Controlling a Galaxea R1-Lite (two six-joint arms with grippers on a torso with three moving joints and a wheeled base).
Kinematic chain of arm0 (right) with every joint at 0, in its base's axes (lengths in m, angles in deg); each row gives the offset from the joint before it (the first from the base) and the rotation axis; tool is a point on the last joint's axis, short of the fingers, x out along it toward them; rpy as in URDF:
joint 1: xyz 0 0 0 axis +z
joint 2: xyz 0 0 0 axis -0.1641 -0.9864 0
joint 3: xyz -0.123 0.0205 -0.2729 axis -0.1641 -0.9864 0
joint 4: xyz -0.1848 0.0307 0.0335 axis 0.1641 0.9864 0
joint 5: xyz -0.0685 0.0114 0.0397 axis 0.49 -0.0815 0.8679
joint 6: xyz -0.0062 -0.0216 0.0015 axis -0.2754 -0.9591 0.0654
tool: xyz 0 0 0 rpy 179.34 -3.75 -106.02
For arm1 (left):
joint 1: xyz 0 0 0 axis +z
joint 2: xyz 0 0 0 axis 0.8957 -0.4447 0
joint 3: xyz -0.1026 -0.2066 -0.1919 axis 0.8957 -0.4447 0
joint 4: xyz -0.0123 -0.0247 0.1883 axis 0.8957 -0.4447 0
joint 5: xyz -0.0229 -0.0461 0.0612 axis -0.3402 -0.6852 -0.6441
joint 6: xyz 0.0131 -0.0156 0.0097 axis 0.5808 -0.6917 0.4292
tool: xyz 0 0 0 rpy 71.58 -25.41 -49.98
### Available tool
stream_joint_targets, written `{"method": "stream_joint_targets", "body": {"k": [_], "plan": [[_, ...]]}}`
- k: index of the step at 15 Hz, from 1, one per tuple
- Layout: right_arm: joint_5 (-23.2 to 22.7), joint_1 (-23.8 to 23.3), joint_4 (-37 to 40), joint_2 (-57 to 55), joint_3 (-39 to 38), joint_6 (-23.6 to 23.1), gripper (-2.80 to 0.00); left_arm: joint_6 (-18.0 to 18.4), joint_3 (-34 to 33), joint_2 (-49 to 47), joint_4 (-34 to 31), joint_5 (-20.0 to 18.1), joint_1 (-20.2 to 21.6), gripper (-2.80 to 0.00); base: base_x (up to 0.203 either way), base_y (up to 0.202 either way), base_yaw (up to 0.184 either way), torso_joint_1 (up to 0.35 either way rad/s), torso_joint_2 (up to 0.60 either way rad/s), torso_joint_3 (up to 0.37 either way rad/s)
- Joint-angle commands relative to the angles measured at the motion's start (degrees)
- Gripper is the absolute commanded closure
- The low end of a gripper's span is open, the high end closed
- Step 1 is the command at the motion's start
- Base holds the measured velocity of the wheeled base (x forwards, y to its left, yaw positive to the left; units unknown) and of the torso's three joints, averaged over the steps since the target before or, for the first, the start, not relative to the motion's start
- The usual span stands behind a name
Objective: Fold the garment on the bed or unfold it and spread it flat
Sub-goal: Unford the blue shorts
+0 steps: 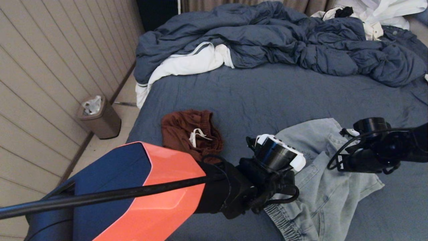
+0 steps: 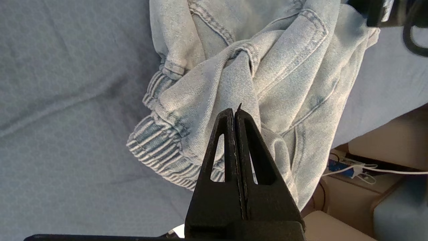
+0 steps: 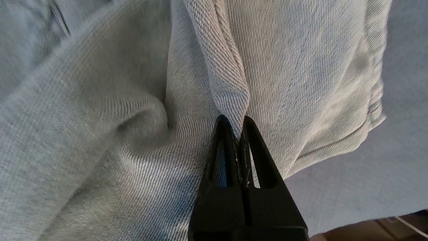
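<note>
Both tools pinch the shorts (image 1: 321, 187) on the bed (image 1: 260, 97): left tool (image 2: 235, 112) at the near edge, right tool (image 3: 238, 129) farther right.

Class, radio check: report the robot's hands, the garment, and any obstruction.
Left hand shut on denim shorts. Right hand shut on a fold of them. Shorts crumpled on bed. Brown shorts lie apart.

Denim shorts (image 1: 321, 187) on the bed (image 1: 267, 97) — drawstring shorts (image 1: 190, 132) to their left, duvet (image 1: 284, 36) behind
</note>
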Motion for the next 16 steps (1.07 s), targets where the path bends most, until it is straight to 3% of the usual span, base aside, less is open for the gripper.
{"method": "stream_joint_targets", "body": {"k": [1,4,9,12,16], "plan": [[0.0,-0.2,0.1,1.5,-1.3,-0.1,0.00,-0.3,-0.4,0.8,0.1,0.1,-0.3,0.00,0.000,0.000,0.000,0.000,0.00,0.000],[-0.3,-1.8,0.5,10.1,-7.9,-1.0,0.00,-0.1,-0.7,1.5,0.1,0.2,-0.3,0.00,0.000,0.000,0.000,0.000,0.00,0.000],[-0.3,-9.2,0.3,26.8,-29.3,-8.6,0.00,-0.1,-0.6,2.7,0.1,0.2,-0.3,0.00,0.000,0.000,0.000,0.000,0.00,0.000],[-0.3,-12.4,0.0,30.7,-37.0,-10.8,0.00,-0.3,-1.1,2.7,0.1,0.2,-0.3,0.00,0.000,0.000,0.000,0.000,0.00,0.000],[-0.3,-13.0,-3.4,31.1,-44.6,-10.9,0.00,-0.4,-1.7,2.9,0.1,0.2,-0.3,0.00,0.000,0.000,0.000,0.000,0.00,0.000]]}}
